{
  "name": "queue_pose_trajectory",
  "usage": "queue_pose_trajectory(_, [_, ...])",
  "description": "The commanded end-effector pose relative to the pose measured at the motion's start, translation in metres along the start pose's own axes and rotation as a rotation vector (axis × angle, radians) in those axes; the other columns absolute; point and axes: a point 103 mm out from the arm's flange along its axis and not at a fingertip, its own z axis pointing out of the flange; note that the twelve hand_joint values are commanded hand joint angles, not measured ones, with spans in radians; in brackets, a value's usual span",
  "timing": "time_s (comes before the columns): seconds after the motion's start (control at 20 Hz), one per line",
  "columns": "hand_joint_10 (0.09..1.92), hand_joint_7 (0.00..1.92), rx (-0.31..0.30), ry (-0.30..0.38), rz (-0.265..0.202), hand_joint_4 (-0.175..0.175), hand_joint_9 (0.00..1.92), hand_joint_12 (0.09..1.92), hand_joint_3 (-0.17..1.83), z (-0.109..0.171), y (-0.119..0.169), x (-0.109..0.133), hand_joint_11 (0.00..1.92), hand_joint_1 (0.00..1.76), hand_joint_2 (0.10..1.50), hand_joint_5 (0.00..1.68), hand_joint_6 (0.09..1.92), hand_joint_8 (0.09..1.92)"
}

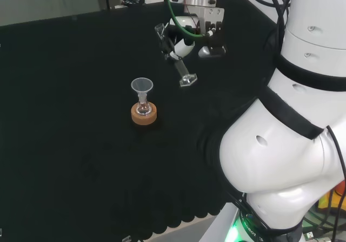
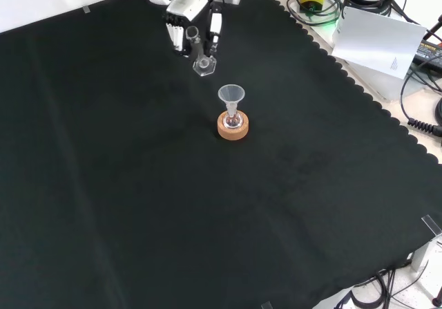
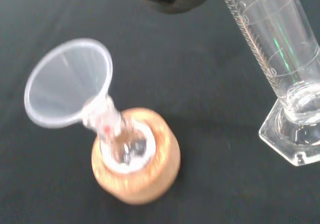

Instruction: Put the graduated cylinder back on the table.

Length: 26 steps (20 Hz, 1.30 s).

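Black and white robot hand (image 1: 186, 41), fingers curled round the upper part of a clear glass graduated cylinder (image 1: 179, 63) with a hexagonal foot; the cylinder hangs tilted below the hand, foot downward and swung out toward the middle of the table (image 1: 65, 90), mouth up among the fingers. In the front view the hand (image 2: 185, 5) shows at the far edge of the black cloth with the cylinder (image 2: 198, 52) slanting down from it, the foot held in the air well above the cloth, not touching it. In the wrist view the graduated wall and thick foot (image 3: 292, 134) show close by; the contents cannot be judged. A little way out from the hand, past the cylinder's foot, stands a small clear round-bottomed glass flask (image 1: 143, 110) seated in a tan cork ring stand (image 1: 144, 115), with a clear plastic funnel (image 1: 142, 85) in its neck; the ring keeps the round flask upright, and the funnel is there, presumably, to guide liquid into the narrow neck. The cylinder is held apart from this set, beside it and nearer the hand, likely so the foot can come down on bare cloth without knocking the funnel. Judged step: cylinder to be brought upright and lowered until the foot sits flat, then let go
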Motion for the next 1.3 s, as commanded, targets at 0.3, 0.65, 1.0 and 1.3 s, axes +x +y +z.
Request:
queue_pose_trajectory(0.3, [0.09, 1.06, -0.112, 0.129, -0.056, -0.116, 1.51, 0.72, 0.0, 0.037, 0.035, -0.014, 1.22, 1.26, 1.1, 0.97, 1.0, 0.93])
queue_pose_trajectory(0.65, [0.09, 1.12, -0.211, 0.162, -0.08, -0.004, 1.51, 0.72, -0.01, 0.05, 0.047, -0.012, 1.22, 1.24, 1.09, 0.96, 1.0, 0.85])
queue_pose_trajectory(1.0, [0.09, 1.12, -0.246, 0.158, -0.1, 0.005, 1.5, 0.72, -0.01, 0.055, 0.057, -0.012, 1.21, 1.24, 1.09, 0.97, 1.0, 0.85])
queue_pose_trajectory(1.3, [0.09, 1.1, -0.271, 0.161, -0.109, 0.009, 1.49, 0.73, 0.0, 0.06, 0.063, -0.013, 1.2, 1.24, 1.1, 0.96, 1.02, 0.87])
